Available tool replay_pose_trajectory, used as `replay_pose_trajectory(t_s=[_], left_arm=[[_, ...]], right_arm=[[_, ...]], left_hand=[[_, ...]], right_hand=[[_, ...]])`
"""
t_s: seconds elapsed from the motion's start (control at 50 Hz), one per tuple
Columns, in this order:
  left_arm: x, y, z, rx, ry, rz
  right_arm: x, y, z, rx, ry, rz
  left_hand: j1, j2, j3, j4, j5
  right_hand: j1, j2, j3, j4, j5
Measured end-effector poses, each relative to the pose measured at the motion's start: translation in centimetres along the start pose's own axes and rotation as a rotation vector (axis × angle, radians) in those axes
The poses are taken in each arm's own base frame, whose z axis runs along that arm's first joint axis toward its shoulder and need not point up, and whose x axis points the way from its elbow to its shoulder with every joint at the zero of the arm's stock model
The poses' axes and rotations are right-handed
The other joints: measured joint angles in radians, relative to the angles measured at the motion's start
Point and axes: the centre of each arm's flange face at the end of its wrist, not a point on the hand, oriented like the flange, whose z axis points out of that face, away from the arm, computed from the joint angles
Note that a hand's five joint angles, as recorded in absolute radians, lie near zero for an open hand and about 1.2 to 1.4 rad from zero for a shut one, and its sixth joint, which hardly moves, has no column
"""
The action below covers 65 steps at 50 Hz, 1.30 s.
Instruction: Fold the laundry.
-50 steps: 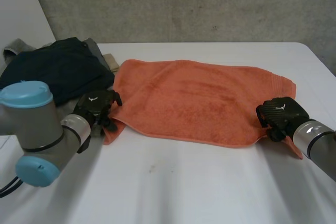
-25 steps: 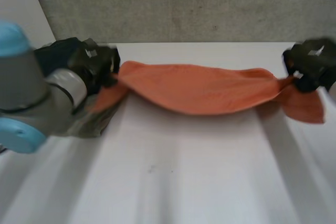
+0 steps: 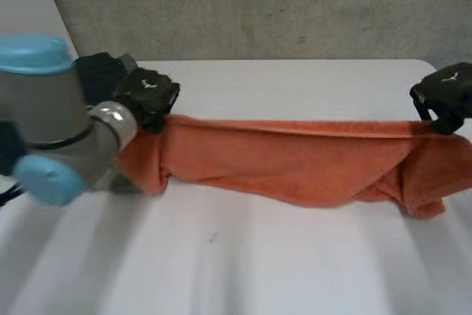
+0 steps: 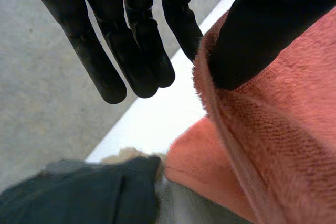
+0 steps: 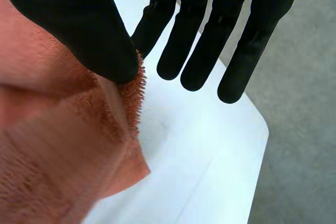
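Observation:
An orange towel [image 3: 295,156] hangs stretched between my two hands, its upper edge taut and its lower part sagging onto the white table [image 3: 258,256]. My left hand [image 3: 151,95] holds the towel's left end, raised above the table. In the left wrist view its thumb [image 4: 262,24] pinches the towel's edge [image 4: 283,145] while the other fingers [image 4: 131,45] stay straight. My right hand [image 3: 445,97] holds the right end. In the right wrist view its thumb [image 5: 79,19] pinches the towel's corner [image 5: 52,145], with the other fingers [image 5: 210,35] straight.
A pile of dark clothes [image 3: 96,71] lies at the back left, just behind my left hand, and shows below the towel in the left wrist view [image 4: 79,192]. The table's right edge [image 5: 252,145] runs close beyond my right hand. A concrete wall [image 3: 258,5] backs the table.
The towel lay flat a second ago. Both hands have lifted its near edge and carried it up, the right hand also moving out to the right, and the left hand has closed on its corner.

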Motion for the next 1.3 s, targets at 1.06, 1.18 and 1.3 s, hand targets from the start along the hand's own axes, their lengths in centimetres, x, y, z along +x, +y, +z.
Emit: replay_pose_trajectory(t_s=[1.06, 1.18, 1.3], left_arm=[[4.3, 4.6, -2.4, 0.193, -0.018, -0.024], [3.9, 3.7, -3.0, 0.214, -0.030, -0.023], [3.6, 3.1, -3.7, 0.228, -0.036, -0.026]], right_arm=[[-6.4, 7.2, 5.7, 0.052, -0.026, 0.194], [-4.0, 7.1, 4.3, 0.035, 0.016, 0.308], [-1.5, 7.5, 2.7, 0.013, 0.053, 0.480]], left_hand=[[0.000, 0.001, 0.001, 0.000, 0.000], [0.000, 0.001, 0.001, 0.000, 0.000], [0.000, 0.001, 0.001, 0.000, 0.000]], right_hand=[[-0.691, -0.759, -0.760, -0.769, -0.755], [-0.755, -0.816, -0.846, -0.862, -0.849], [-0.755, -0.816, -0.846, -0.862, -0.849]])
